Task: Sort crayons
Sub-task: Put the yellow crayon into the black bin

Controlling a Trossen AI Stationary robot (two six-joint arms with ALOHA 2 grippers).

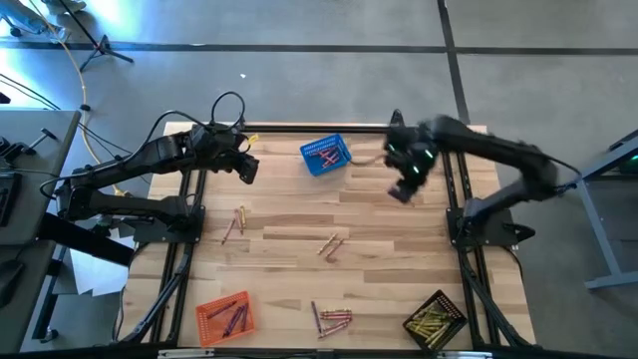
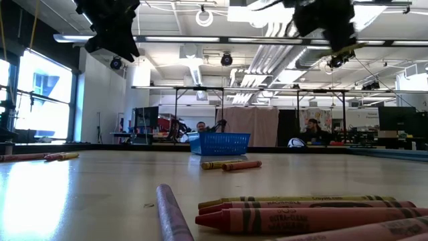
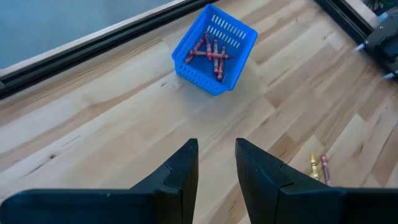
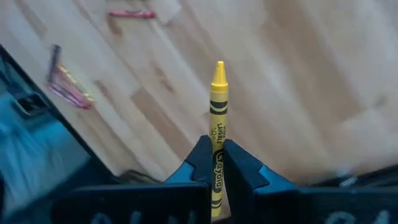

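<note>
I'm seeing open wood planks across the middle of the table (image 1: 289,214), with crayons scattered in small clusters (image 1: 333,245) and mesh baskets along the edges. I'm holding the left gripper (image 3: 216,168) above the far left side, fingers a narrow gap apart and carrying nothing. The right gripper (image 4: 216,163) is hanging right of the blue basket (image 1: 325,156), pinching a smooth yellow crayon (image 4: 217,99).

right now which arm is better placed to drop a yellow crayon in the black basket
Right. The right gripper is shut on a yellow crayon, and the black basket of yellow crayons sits on its side. The left gripper is open and empty.
</note>
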